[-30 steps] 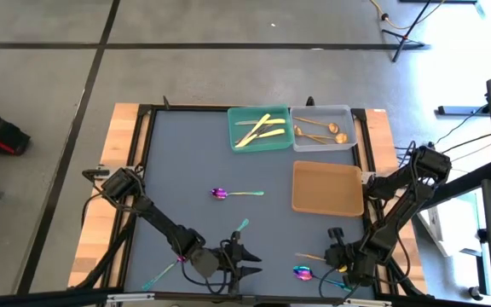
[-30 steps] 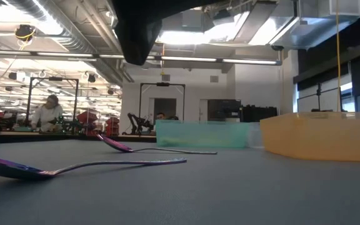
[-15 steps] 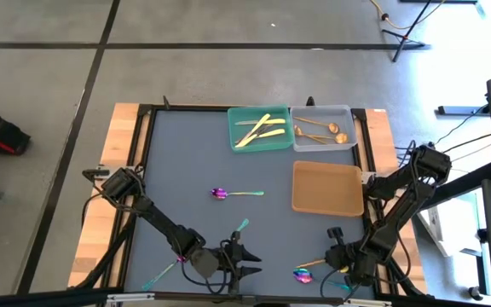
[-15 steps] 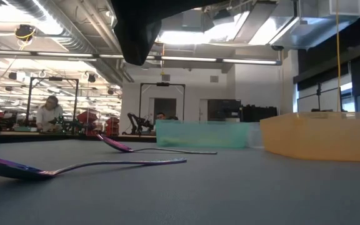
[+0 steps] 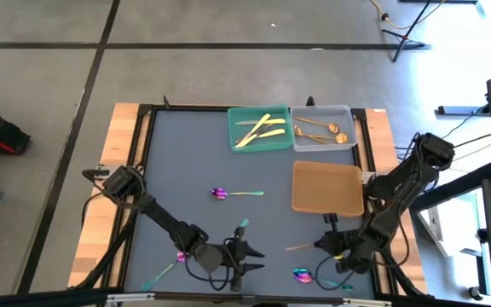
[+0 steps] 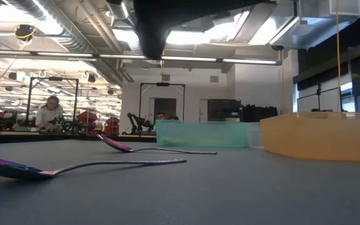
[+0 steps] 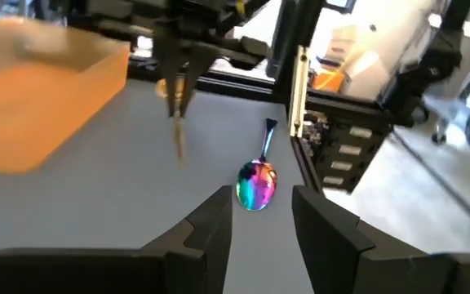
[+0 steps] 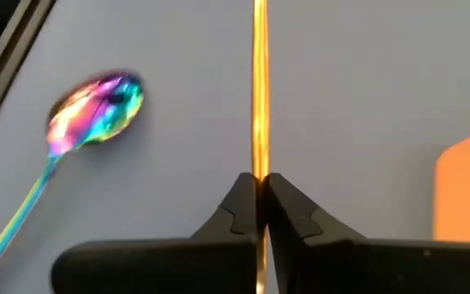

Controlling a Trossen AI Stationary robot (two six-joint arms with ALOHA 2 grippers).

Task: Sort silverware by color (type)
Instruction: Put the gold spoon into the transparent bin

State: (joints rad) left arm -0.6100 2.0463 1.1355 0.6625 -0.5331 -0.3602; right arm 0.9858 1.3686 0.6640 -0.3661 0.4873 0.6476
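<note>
Grey matting covers the table (image 5: pixel 186 162), framed by a black rail with wooden strips outside it, and most of its middle lies open — only one iridescent spoon (image 5: pixel 233 194) sits there alone. Along the far edge stand a green tray (image 5: pixel 259 147) with pale gold knives and a clear grey tray (image 5: pixel 322 145) with copper spoons; an orange tray (image 5: pixel 326 188) sits nearer the right rail. At the near edge the right gripper (image 5: pixel 331 246) pinches a slim gold utensil (image 5: pixel 298 248) between closed fingers; its wrist camera shows the handle (image 8: pixel 259 90) clamped at the tips, while the far end runs out of frame, so its type is unclear. Just beside it lies a second iridescent spoon (image 5: pixel 302 275), bowl plain in both wrist views. The left gripper (image 5: pixel 247 260) hovers near the front rail, fingers parted on nothing. Two more teal-handled pieces lie around it, partly hidden by the arm. From table height, a person shows at a distant bench.
</note>
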